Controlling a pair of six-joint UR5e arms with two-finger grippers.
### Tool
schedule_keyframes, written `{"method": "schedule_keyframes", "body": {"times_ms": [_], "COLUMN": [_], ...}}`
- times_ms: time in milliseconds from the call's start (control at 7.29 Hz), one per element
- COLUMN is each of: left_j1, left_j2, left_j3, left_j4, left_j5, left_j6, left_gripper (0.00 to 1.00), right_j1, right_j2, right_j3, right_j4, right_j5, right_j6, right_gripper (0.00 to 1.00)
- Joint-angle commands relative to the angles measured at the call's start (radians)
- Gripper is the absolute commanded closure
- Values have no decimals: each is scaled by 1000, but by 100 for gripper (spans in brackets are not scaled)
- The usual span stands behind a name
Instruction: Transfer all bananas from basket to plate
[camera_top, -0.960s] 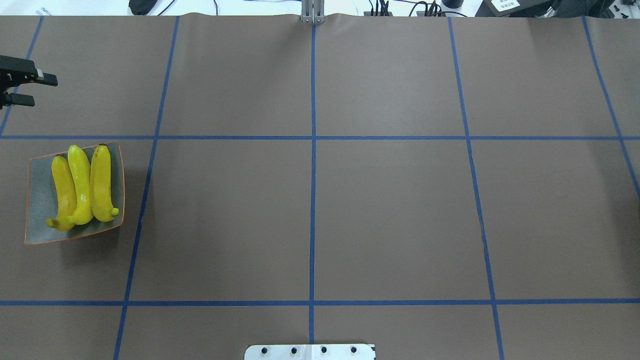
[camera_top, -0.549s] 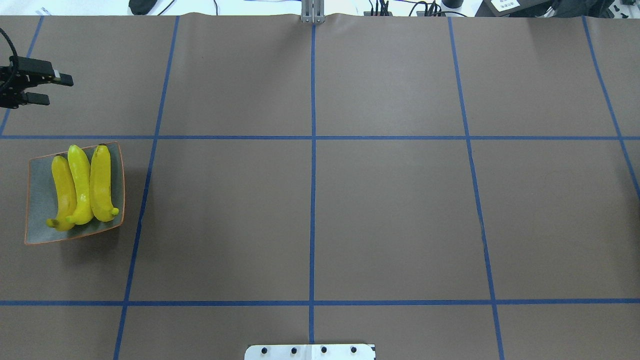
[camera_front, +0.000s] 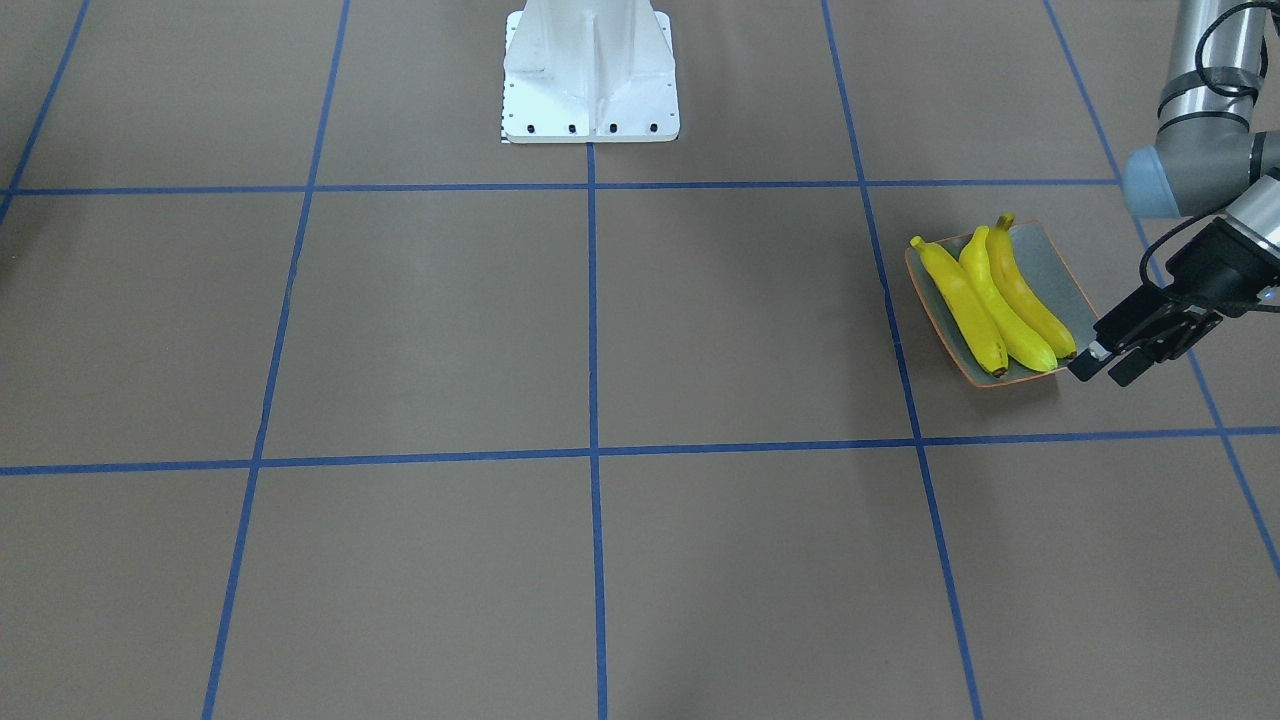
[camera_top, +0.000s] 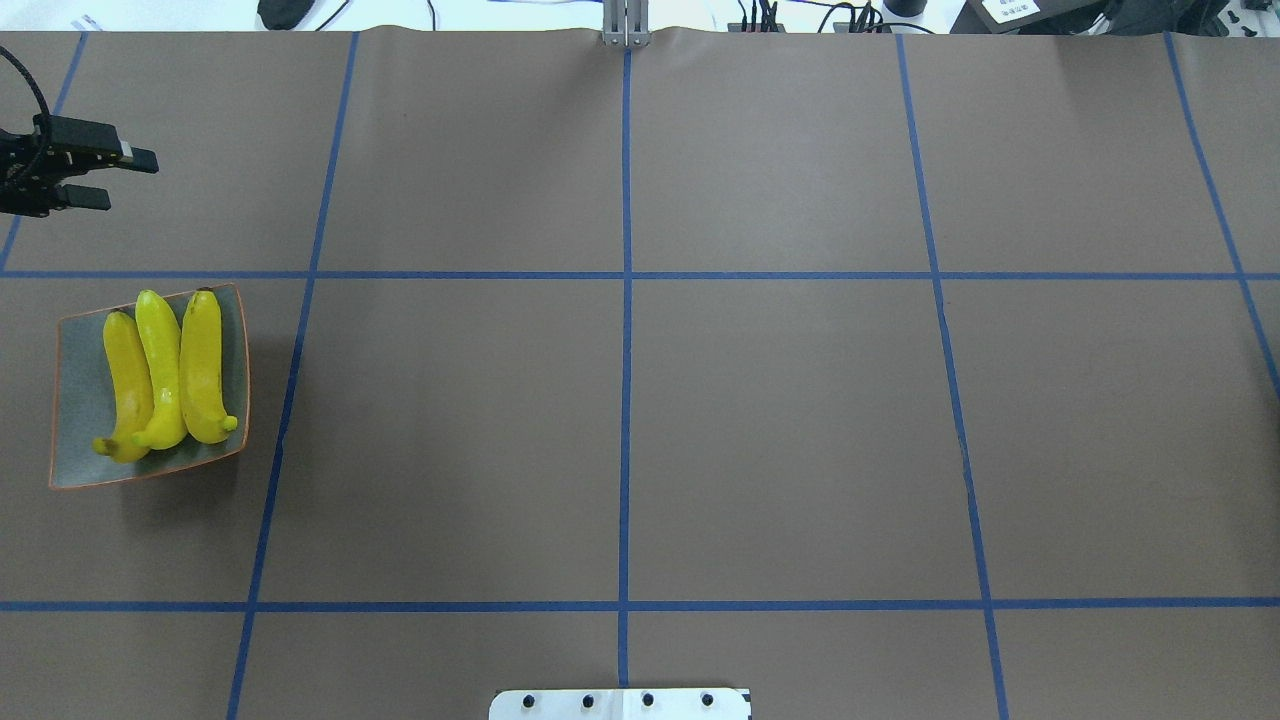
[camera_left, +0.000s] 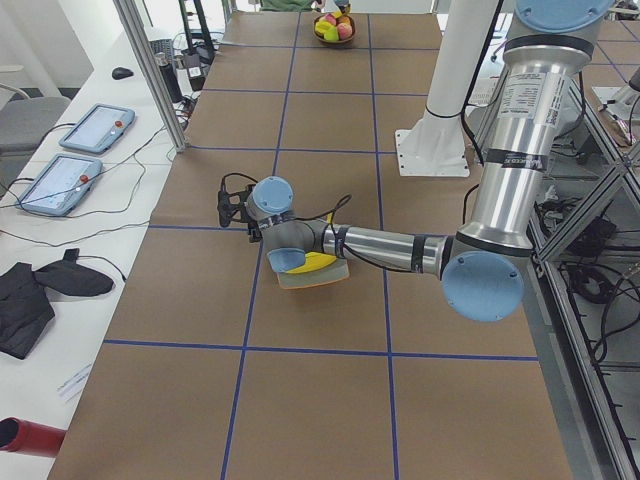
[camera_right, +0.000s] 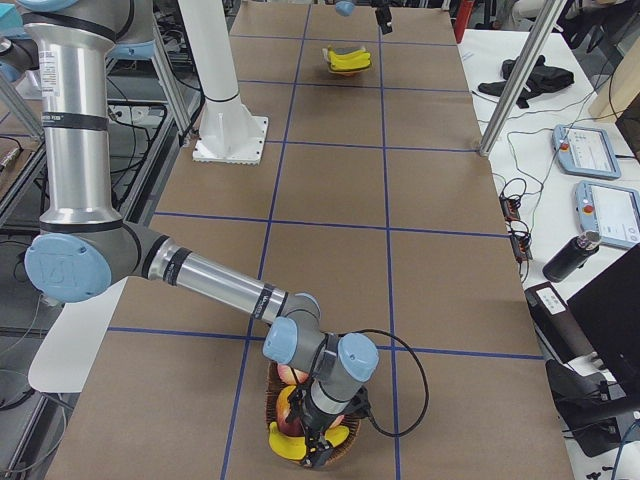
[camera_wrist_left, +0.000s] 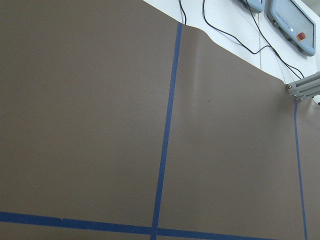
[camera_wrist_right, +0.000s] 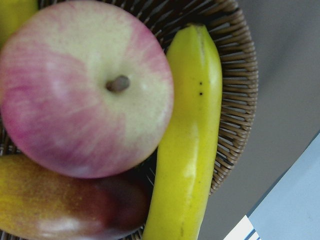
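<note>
3 bananas (camera_top: 160, 370) on the plate (camera_top: 75, 400), side by side, at 9 o'clock on the table in the overhead view. Last banana (camera_wrist_right: 192, 145) is in the basket (camera_wrist_right: 240, 100) at the table's right end, out of the overhead frame.

Left gripper (camera_top: 132, 184): fingers apart, empty, parked at about 12 o'clock from the plate. Right gripper (camera_right: 318, 452): down over the basket. Fingers aren't in its wrist view, so I can't tell whether it's wide or closed.

Step looks like the pick of banana #4. In the wrist view it runs 12 to 6, hard against the apple (camera_wrist_right: 85, 90) on its 9 o'clock side, with the basket wall at 3 o'clock. A red-yellow fruit (camera_wrist_right: 65, 210) touches its lower end at about 7.

Suggestions:
- Grip across mid-body, jaws on the 9–3 axis.
- Both gaps are tight, so centre carefully and come straight down.
- Close gently; the curved skin may roll.
- Lift vertically until clear of the rim, or the basket may drag.
- Drop parallel to the others, in the bare strip at their 9 o'clock.
</note>
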Motion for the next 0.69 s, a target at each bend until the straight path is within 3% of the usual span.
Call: {"method": "schedule_keyframes", "body": {"times_ms": [0, 137, 412, 549], "left_j1": [1, 3, 4, 6], "left_j2": [-1, -1, 1, 1], "left_j3": [-2, -2, -3, -3], "left_j4": [-1, -2, -2, -2], "left_j5": [0, 0, 0, 0], "left_j6": [0, 0, 0, 0], "left_gripper": [0, 0, 0, 0], "right_j1": [-2, -2, -3, -5], "right_j2": [-1, -7, -16, -18], "right_j3": [-2, -2, -2, -2], "right_j4": [1, 1, 1, 1], "right_j5": [2, 8, 10, 12], "right_j6": [-5, -8, -5, 1], "right_gripper": [10, 25, 31, 45]}}
